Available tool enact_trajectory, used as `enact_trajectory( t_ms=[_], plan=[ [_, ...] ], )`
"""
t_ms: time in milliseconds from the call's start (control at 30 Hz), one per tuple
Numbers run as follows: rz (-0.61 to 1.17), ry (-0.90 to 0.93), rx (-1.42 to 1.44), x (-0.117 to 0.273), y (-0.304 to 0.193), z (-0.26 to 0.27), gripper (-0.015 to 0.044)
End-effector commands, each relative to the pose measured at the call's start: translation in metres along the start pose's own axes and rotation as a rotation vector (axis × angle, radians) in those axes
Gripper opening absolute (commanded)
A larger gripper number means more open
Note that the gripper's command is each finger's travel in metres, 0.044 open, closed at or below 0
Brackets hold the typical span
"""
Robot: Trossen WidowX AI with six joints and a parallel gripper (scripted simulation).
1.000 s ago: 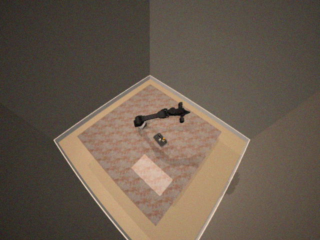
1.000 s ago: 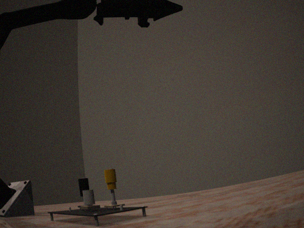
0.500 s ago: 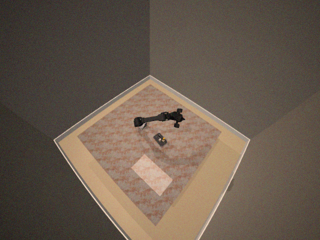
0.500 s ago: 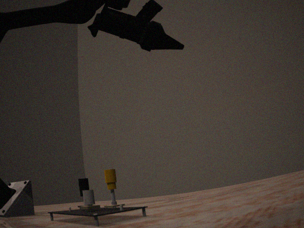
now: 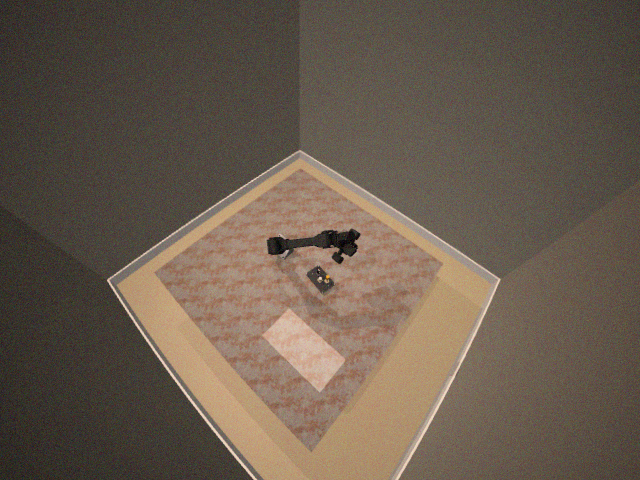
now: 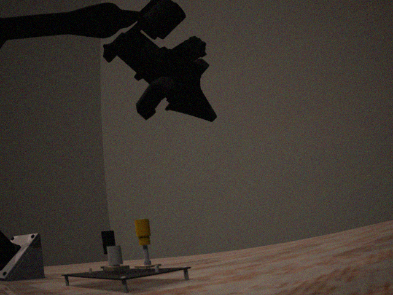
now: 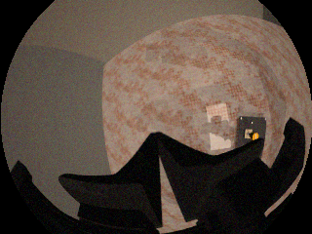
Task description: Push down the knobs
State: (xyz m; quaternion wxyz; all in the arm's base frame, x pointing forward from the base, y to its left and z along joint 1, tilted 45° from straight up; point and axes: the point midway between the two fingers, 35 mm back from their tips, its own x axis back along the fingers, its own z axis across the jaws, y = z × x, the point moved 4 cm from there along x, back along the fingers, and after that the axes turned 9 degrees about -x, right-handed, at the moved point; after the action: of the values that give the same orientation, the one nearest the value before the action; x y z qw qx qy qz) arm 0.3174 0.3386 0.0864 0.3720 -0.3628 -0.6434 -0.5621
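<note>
patterned tabletop [image 5: 232,289] [image 6: 301,267] [image 7: 185,73], lettering too small

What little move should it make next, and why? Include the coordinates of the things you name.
Probably lower the shut gripper [image 6: 213,118] [image 7: 155,136] toward a spot above the yellow knob [image 5: 327,277] [image 6: 142,231] [image 7: 255,136]: it hangs high and off to one side, and bare shaft [image 6: 146,254] shows beneath that knob.

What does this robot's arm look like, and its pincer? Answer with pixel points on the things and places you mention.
The arm [image 5: 305,242] [image 6: 63,25] is matte black, with smooth, rounded links. Its pincer [image 6: 213,118] [image 7: 155,136] is black too, with broad fingers tapering to a blunt tip. I can't make out any markings or cables.
</note>
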Motion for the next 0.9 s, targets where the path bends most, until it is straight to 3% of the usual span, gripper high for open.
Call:
enact_trajectory(
  t_ms=[0, 700, 867],
  plan=[
    [0.048, -0.114, -0.100, 0.000, -0.010, -0.028, 0.0000],
    [0.132, -0.703, -0.440, 0.017, -0.058, -0.147, 0.0000],
    [0.127, -0.744, -0.457, 0.020, -0.060, -0.155, 0.0000]
  ],
)
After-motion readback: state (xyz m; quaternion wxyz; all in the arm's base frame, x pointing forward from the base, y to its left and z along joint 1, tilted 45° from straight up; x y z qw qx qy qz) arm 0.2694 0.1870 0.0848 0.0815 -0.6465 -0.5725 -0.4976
